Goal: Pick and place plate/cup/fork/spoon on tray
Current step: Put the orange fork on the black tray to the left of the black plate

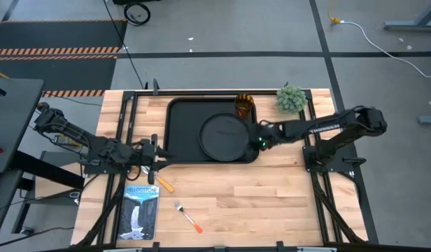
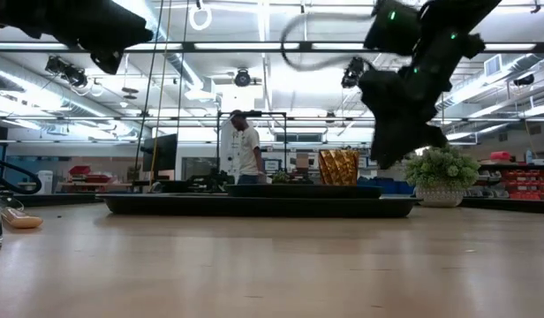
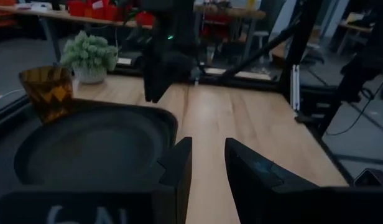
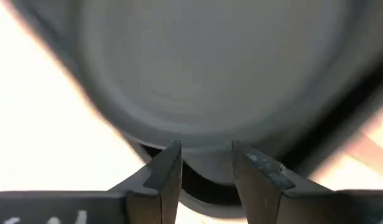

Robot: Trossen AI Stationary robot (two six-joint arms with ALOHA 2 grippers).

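Observation:
The round black plate (image 1: 224,135) lies flat inside the black rectangular tray (image 1: 180,115). The amber cup (image 1: 244,105) stands upright in the tray's far right corner. The spoon (image 1: 162,183) and the fork (image 1: 188,217) lie on the wooden table near the tray's left near corner. My right gripper (image 1: 257,139) is open and empty, raised over the plate's right rim; the plate fills the right wrist view (image 4: 210,74). My left gripper (image 1: 159,155) is open and empty at the tray's near left corner, above the spoon's bowl end.
A small potted plant (image 1: 291,98) stands at the table's far right, beside the cup. A printed booklet (image 1: 142,210) lies near the table's front left, beside the fork. A person (image 2: 245,146) stands in the room far behind the table.

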